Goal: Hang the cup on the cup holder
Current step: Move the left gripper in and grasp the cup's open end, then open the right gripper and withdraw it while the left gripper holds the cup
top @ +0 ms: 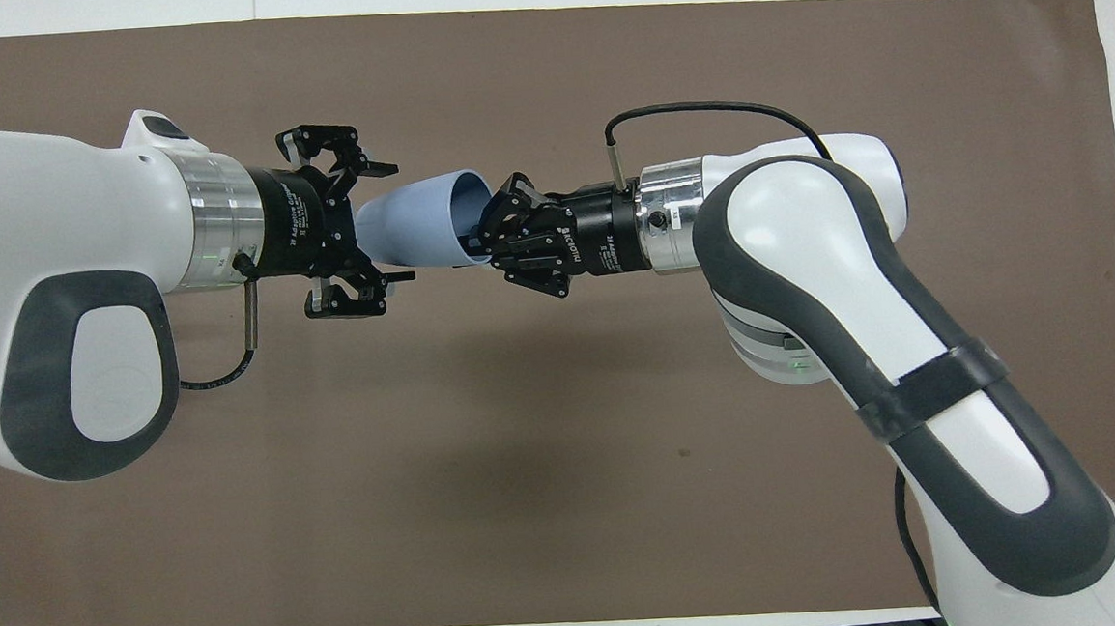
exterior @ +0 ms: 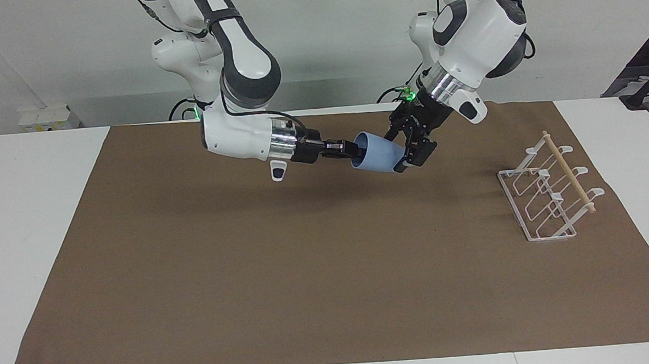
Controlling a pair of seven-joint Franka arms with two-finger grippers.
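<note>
The light-blue cup (exterior: 378, 153) is held lying sideways in the air over the brown mat, about midway between the two arms' ends. My right gripper (exterior: 352, 148) is shut on its rim, one finger inside the mouth; it also shows in the overhead view (top: 487, 232). My left gripper (exterior: 406, 149) is open, its fingers (top: 377, 169) on either side of the cup's (top: 416, 223) base end. The white wire cup holder (exterior: 548, 196) with its wooden dowel stands on the mat toward the left arm's end. In the overhead view the left arm hides it.
The brown mat (exterior: 308, 274) covers most of the white table (exterior: 30, 225). Nothing else stands on it apart from the holder.
</note>
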